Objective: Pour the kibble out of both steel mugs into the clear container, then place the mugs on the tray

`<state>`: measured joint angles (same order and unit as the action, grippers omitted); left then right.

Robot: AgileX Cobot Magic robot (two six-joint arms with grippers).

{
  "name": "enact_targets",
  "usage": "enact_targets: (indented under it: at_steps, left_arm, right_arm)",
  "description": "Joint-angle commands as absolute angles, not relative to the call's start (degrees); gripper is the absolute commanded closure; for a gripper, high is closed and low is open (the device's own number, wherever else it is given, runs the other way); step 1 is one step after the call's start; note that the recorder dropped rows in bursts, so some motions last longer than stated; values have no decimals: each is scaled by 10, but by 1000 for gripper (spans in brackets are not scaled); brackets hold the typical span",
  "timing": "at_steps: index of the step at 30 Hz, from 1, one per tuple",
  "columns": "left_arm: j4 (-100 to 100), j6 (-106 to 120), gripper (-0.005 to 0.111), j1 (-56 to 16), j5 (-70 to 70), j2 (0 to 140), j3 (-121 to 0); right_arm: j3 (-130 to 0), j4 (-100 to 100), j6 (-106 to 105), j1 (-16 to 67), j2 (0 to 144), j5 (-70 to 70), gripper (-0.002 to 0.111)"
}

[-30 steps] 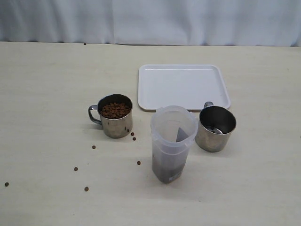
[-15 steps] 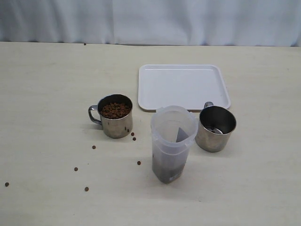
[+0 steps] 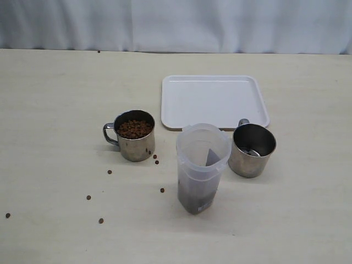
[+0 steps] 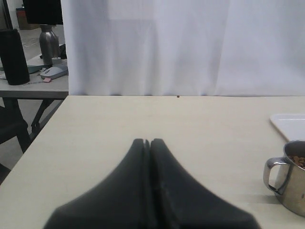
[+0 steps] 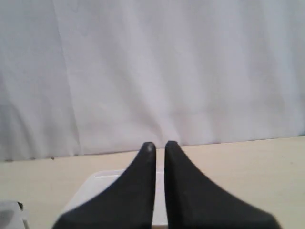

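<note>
Desk (image 3: 55,110): pale beige, faint wood grain. Tray (image 3: 214,102): plain white. Two mugs (image 3: 135,144) (image 3: 252,149): shiny silver steel, dark inside. Kibble (image 3: 134,128): dark brown. Container (image 3: 201,168): translucent, cloudy white. Curtain (image 3: 176,25): white. Left pincer (image 4: 148,200), right pincer (image 5: 159,191): black.

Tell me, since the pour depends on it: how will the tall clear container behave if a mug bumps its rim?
The clear container looks tall for its narrow base, so it may tip. Only a shallow dark layer of kibble shows low inside, so it is probably light. Its plastic wall likely flexes and could slide on the smooth table.
</note>
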<state>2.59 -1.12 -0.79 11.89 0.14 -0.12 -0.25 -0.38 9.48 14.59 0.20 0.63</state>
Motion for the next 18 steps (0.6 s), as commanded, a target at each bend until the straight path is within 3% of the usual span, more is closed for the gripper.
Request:
enact_targets:
  at_steps: [1, 18]
  left_arm:
    - [26, -13, 107, -7, 113, 0, 0]
    - [26, -13, 107, -7, 113, 0, 0]
  right_arm:
    - [0, 17, -11, 145, 0, 53, 103]
    - [0, -39, 56, 78, 0, 131, 103]
